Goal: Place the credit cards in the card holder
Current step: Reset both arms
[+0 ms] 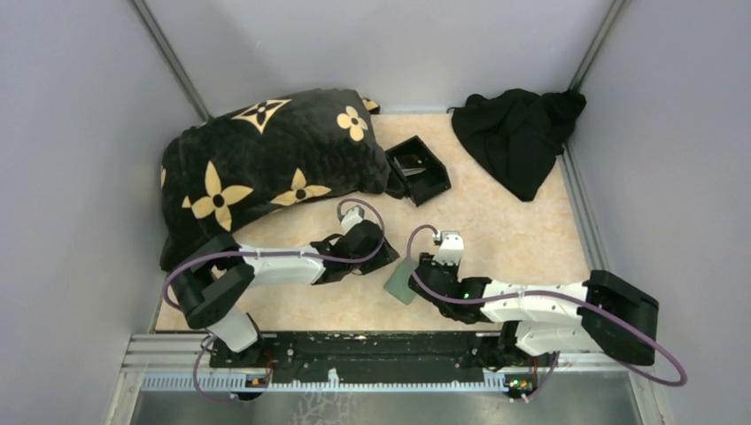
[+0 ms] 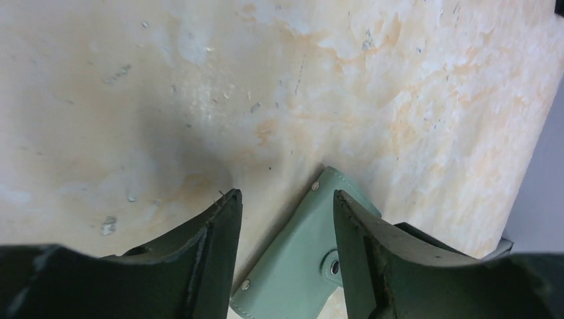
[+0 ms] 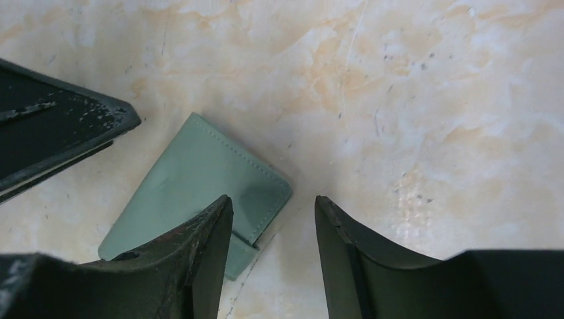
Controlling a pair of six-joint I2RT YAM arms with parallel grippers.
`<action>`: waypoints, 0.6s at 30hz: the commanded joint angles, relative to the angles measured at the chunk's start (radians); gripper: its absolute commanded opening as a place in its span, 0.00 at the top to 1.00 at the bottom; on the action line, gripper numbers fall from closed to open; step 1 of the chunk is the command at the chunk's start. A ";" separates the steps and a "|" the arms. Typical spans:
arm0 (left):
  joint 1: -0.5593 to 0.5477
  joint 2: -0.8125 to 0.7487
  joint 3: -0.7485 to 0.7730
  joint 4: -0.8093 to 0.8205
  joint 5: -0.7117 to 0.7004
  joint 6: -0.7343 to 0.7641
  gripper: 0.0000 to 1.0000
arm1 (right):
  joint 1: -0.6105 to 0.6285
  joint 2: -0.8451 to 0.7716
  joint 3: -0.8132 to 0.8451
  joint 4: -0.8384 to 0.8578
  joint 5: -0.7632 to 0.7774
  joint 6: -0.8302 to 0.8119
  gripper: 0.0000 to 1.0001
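From above, the card holder point(image 1: 403, 282) lies slanted on the surface point(image 1: 514, 239), between the left tool point(image 1: 387, 257) and the right tool point(image 1: 423, 270). The left wrist view shows its tool point(image 2: 286, 199) open and empty, with the card holder point(image 2: 292, 266) lengthways in the gap. The right wrist view shows its tool point(image 3: 273, 203) open and empty too, with the card holder point(image 3: 199, 173) beside one finger.

Top cam high at near edge, looks down on whole tabletop point(image 1: 514, 230), wrist cams close-up facing down, both share card holder point(image 2: 292, 259).
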 commanded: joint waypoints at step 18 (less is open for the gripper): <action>0.016 -0.350 -0.140 0.049 -0.536 0.430 0.03 | -0.214 -0.190 0.169 0.023 0.061 -0.513 0.37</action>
